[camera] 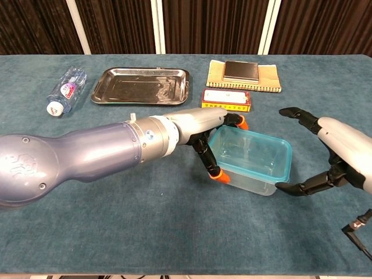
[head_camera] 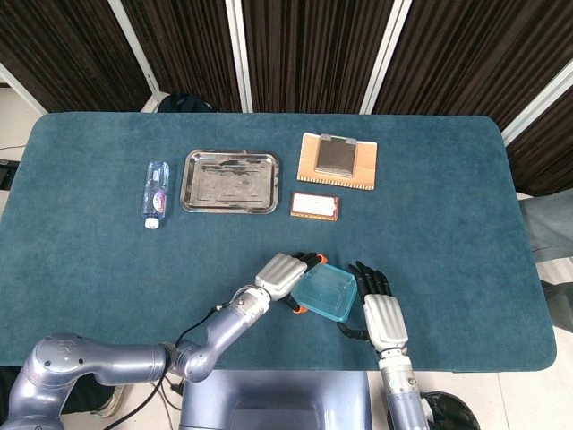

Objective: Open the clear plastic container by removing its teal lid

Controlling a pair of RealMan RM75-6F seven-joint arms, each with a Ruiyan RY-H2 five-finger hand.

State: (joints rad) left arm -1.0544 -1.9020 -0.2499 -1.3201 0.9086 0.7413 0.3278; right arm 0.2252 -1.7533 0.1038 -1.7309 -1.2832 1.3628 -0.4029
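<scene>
The clear plastic container (camera: pixel 251 179) with its teal lid (camera: pixel 256 152) sits on the blue table near the front edge, right of centre; the head view shows the container (head_camera: pixel 324 294) there too. My left hand (camera: pixel 200 129) grips its left end, orange-tipped fingers (camera: pixel 221 175) wrapped around the near corner and others at the far corner. In the head view the left hand (head_camera: pixel 281 275) lies against the container's left side. My right hand (camera: pixel 342 152) hangs to the right with fingers spread wide, apart from the container and holding nothing. The right hand (head_camera: pixel 380 313) shows in the head view as well.
A metal tray (camera: pixel 141 85) and a water bottle (camera: pixel 65 89) lie at the back left. A small red and yellow box (camera: pixel 226 99) sits just behind the container. A tan notebook (camera: pixel 270 77) bearing a dark flat object (camera: pixel 241 70) is at the back.
</scene>
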